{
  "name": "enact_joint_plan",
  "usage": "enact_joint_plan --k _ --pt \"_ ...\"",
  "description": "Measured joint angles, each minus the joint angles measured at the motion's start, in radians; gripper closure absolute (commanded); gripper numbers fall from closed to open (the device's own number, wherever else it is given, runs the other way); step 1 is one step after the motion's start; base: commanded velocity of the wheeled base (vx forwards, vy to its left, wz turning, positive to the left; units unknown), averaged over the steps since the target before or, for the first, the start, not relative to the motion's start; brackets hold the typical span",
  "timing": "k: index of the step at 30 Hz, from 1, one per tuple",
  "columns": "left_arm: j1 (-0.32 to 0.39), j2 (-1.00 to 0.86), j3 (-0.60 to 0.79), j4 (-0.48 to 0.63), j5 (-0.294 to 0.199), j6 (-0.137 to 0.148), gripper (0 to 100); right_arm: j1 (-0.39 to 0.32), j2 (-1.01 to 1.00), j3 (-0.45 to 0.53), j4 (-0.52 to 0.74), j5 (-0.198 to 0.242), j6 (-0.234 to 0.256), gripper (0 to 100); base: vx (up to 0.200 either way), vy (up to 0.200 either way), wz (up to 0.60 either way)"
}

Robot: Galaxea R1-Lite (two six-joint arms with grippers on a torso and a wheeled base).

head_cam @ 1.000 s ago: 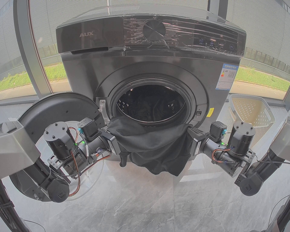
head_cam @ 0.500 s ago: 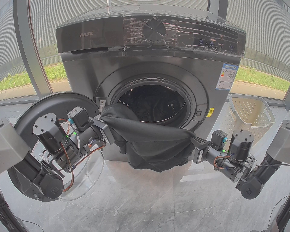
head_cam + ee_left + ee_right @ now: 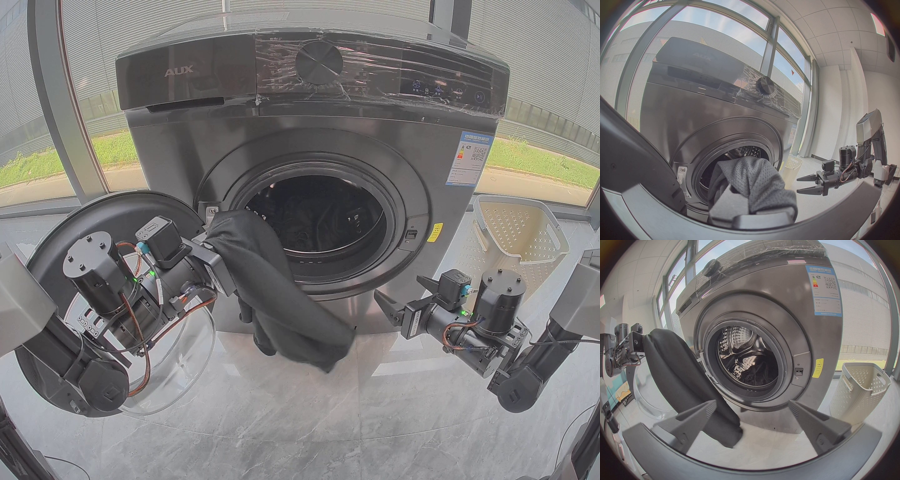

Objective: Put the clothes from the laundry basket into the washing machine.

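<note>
**Loading nearly complete: one black garment left outside the drum**

Nearest you, your left gripper point(image 3: 211, 259) is clamped on one end of the black garment point(image 3: 284, 306). The garment hangs in front of the washing machine point(image 3: 187, 156), below the drum opening point(image 3: 315, 219). Your right gripper point(image 3: 405, 295) stands wide open, holding nothing. Dark clothes point(image 3: 756, 372) already lie inside the drum (how many, you cannot tell). Farther right, the laundry basket point(image 3: 522, 228) looks empty, so this garment is probably the last.

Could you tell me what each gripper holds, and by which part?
The left gripper holds the black garment by its upper end; the right gripper is open and empty.
</note>
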Motion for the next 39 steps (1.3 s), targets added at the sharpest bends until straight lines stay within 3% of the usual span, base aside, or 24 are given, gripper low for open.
enact_joint_plan --k 8,12,25,39 --pt "-0.008 -0.003 0.003 0.0 0.002 0.021 100 -0.011 0.039 0.0 -0.01 0.005 0.0 0 0.0 0.0 0.0" --pt "-0.009 -0.002 0.003 0.0 0.003 0.029 100 0.002 0.051 0.01 -0.01 0.03 0.0 0 0.0 0.0 0.0" --pt "-0.035 0.006 -0.05 0.018 0.014 0.029 100 0.068 0.075 0.043 -0.02 0.048 -0.001 0 0.0 0.0 0.0" --pt "-0.04 0.101 -0.231 0.044 0.06 0.019 100 0.135 0.144 0.061 -0.073 0.121 -0.001 0 0.0 0.0 0.0"
